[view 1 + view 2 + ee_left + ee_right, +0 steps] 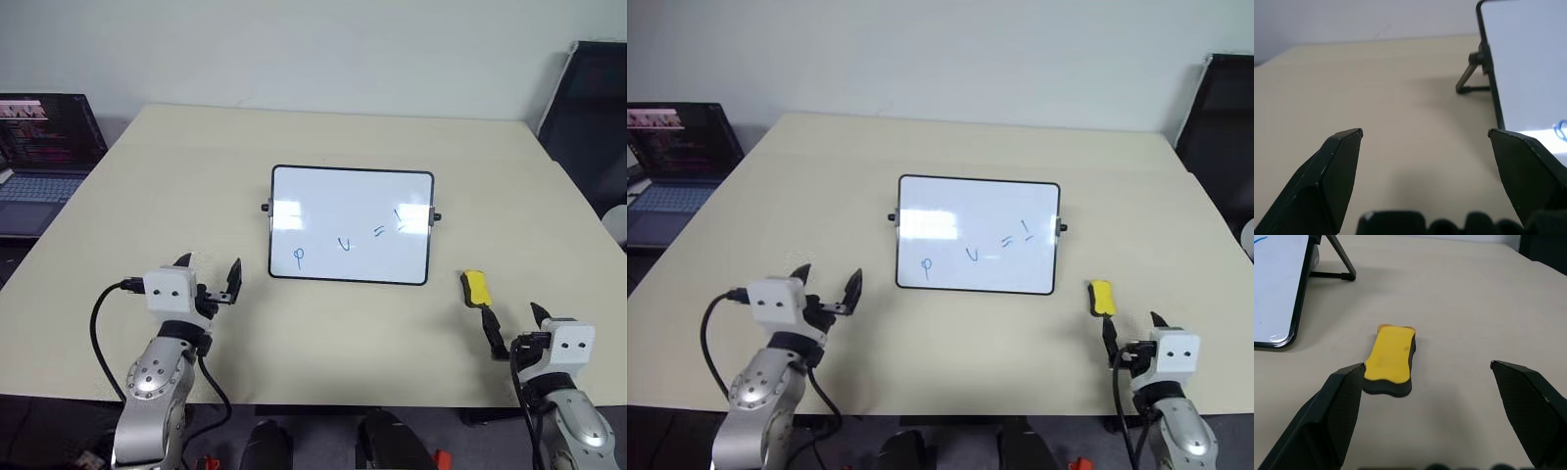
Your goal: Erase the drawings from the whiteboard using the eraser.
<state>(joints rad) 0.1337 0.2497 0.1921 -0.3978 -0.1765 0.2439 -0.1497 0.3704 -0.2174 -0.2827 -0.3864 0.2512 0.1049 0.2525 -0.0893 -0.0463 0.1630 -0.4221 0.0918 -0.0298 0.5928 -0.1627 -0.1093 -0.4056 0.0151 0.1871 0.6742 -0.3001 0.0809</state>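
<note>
The eraser (1389, 358) lies flat on the table (323, 147), yellow face up and black underside down, just off the whiteboard's (351, 223) lower right corner and a little ahead of the right gripper (1427, 369), whose 2 black fingers are spread wide and hold nothing. The step in hand looks like the pick-up: in the right wrist view the block sits toward the left finger rather than midway, so the gripper would do well to shift across until the eraser is centred, come low to the table, and close on its long sides, keeping the black pad facing down for wiping. The left gripper (209, 280) hovers left of the board, also spread and empty. The drawings (345, 243), 4 or 5 thin blue marks, are small and faint, and glare on the board may hide more.
</note>
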